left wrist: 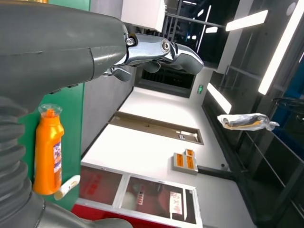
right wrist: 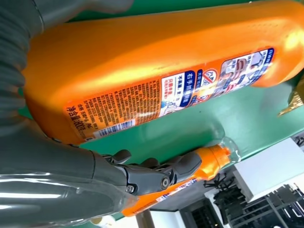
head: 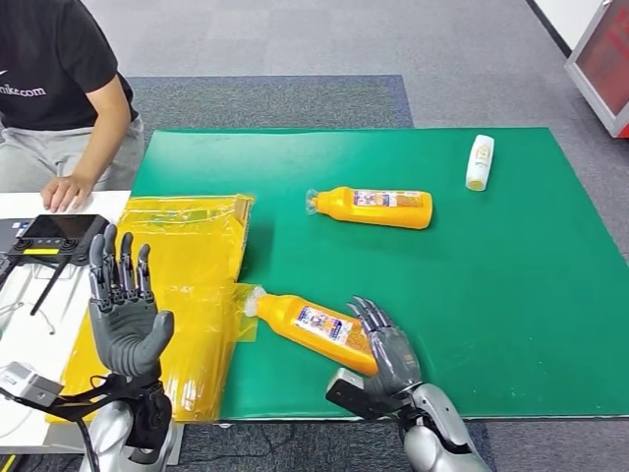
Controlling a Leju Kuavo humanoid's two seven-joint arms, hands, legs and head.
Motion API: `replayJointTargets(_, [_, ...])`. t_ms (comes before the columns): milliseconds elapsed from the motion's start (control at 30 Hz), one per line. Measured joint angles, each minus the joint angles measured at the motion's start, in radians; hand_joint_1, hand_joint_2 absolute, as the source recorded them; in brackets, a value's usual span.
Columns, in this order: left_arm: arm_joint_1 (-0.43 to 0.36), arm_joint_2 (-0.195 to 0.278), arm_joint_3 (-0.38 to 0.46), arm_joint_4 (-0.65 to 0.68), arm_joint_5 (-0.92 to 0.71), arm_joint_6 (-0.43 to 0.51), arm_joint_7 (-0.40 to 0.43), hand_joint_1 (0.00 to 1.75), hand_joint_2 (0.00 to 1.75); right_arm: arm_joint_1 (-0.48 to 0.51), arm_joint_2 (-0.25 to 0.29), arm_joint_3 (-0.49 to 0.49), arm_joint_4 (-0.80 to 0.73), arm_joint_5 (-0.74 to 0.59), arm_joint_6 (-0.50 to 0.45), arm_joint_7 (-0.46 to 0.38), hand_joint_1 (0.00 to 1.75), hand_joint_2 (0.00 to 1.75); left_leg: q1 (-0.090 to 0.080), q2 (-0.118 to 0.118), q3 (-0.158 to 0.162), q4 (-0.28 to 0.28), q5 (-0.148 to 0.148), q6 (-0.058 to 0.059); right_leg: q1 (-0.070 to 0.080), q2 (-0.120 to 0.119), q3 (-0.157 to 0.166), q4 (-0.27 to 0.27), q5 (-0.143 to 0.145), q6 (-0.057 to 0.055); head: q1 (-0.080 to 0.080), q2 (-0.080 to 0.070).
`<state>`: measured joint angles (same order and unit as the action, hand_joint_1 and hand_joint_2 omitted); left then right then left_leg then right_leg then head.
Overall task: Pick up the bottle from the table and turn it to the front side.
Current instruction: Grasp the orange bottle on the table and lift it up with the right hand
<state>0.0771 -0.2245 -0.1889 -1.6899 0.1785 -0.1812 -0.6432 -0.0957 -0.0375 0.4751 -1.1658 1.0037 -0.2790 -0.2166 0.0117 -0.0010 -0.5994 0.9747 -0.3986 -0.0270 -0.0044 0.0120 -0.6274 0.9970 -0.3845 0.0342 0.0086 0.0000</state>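
An orange bottle [head: 312,329] with a printed label lies on its side near the front edge of the green mat [head: 519,295], its cap toward the yellow bags. My right hand [head: 389,359] sits at its base, fingers [head: 371,315] reaching over the far side. In the right wrist view the bottle [right wrist: 161,66] lies between thumb and fingers [right wrist: 154,173], with a strip of mat showing between bottle and fingers. My left hand [head: 122,315] is raised over the left side with its fingers spread and nothing in it; the left wrist view shows it [left wrist: 90,52] held up.
A second orange bottle [head: 374,208] lies mid-mat, and a small white bottle [head: 480,162] lies at the far right. Crumpled yellow bags [head: 189,285] cover the mat's left edge. A person's hand [head: 67,190] rests on the white table beside a black controller [head: 55,231].
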Motion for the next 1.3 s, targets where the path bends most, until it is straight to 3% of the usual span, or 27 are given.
replayJointTargets(500, [-0.001,0.002,-0.016,0.003,0.010,-0.008,0.002,0.00,1.75,-0.067,0.021,0.023,0.056,0.070,0.040,0.041,0.00,1.75,0.000,0.000,0.000,0.000,0.000,0.000,0.000,0.000,0.000,0.000,0.000,0.000,0.000,0.000])
replayJointTargets(933, [-0.007,0.003,-0.013,0.020,0.004,-0.018,-0.003,0.00,1.75,-0.223,-0.017,0.139,0.172,0.079,0.230,0.099,0.00,1.75,0.000,0.001,0.004,0.000,0.000,-0.001,0.000,0.001,0.002,0.000,0.001,0.000,0.000,0.000])
replayJointTargets(1300, [-0.006,0.006,-0.009,0.027,0.002,-0.014,-0.012,0.00,1.75,-0.310,-0.022,0.211,0.256,0.026,0.286,0.103,0.00,1.75,0.000,0.001,0.010,0.000,0.001,-0.001,0.000,0.002,0.008,0.000,0.003,-0.002,0.000,0.000])
